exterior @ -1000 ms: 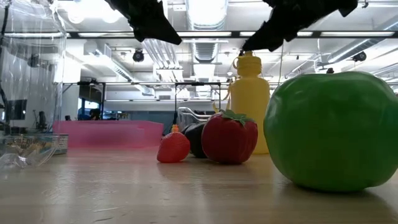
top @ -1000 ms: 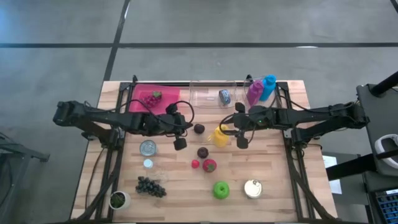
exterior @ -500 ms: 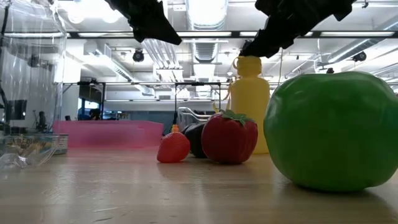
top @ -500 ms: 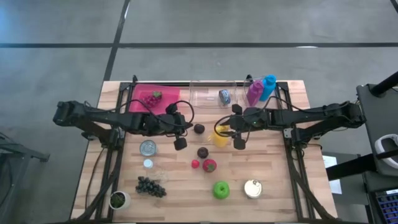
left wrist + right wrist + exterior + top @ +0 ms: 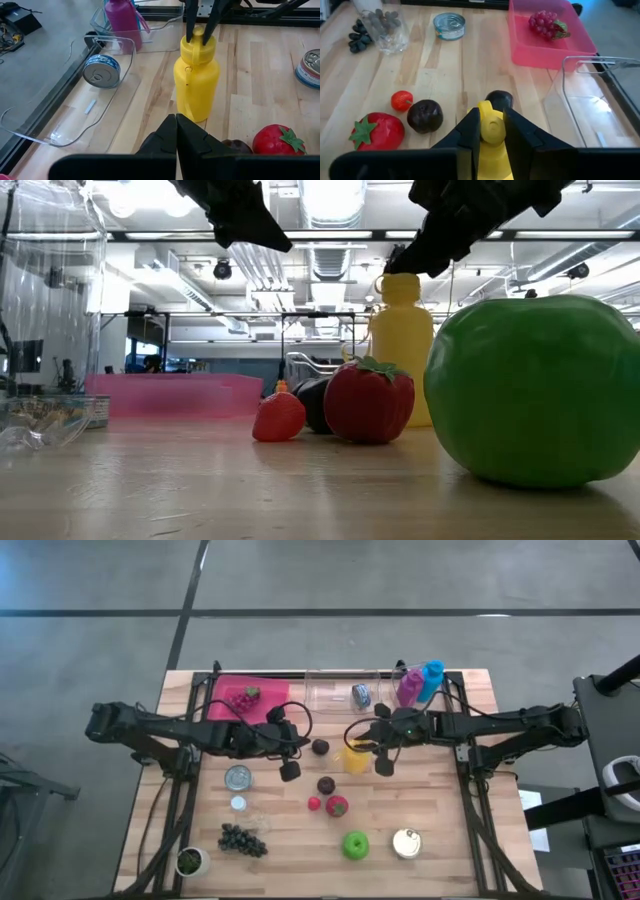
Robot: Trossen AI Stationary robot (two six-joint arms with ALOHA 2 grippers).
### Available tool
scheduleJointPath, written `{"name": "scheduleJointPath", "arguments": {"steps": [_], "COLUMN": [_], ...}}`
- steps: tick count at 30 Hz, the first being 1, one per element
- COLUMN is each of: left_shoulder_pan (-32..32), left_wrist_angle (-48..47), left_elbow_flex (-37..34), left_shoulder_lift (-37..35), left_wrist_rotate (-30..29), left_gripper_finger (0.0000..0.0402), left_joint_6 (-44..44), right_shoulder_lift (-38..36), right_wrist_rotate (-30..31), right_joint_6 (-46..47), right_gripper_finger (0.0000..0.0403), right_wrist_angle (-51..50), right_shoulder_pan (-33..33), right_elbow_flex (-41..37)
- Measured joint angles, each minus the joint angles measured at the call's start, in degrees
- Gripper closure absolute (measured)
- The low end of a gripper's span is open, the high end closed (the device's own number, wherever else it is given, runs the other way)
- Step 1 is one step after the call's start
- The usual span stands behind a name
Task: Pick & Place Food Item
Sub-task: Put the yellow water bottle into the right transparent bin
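Item: yellow bottle (image 5: 355, 757), upright at surface (image 5: 450, 840) centre, at 12 o'clock from the strawberry (image 5: 337, 806). My right tool (image 5: 491, 131) clamps its cap. My left tool (image 5: 176, 131), fingers pressed together and empty, hangs at its 9 o'clock.

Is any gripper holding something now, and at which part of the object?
The right gripper grips the yellow bottle at its cap, one finger on each side. The left gripper is shut and holds nothing.

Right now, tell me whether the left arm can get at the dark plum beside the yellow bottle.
Probably yes: the left gripper hangs shut close by, and nothing stands between it and the plum. The fingers must open first.
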Motion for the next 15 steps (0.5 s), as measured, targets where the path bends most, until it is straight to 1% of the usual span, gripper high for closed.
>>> {"name": "scheduleJointPath", "arguments": {"steps": [4,15], "left_shoulder_pan": [0.0,0.0], "left_wrist_angle": [0.0,0.0], "left_elbow_flex": [0.0,0.0], "left_shoulder_lift": [0.0,0.0], "left_wrist_rotate": [0.0,0.0], "left_gripper_finger": [0.0400,0.0400], "left_joint_6": [0.0,0.0], "right_shoulder_lift": [0.0,0.0], "right_wrist_rotate": [-3.6,-3.9], "right_joint_6": [-0.5,-2.4], "right_gripper_finger": [0.0347,0.0343], "right_wrist_angle": [0.0,-0.2], "right_shoulder_pan": [-0.7,-0.8], "right_elbow_flex": [0.0,0.0]}}
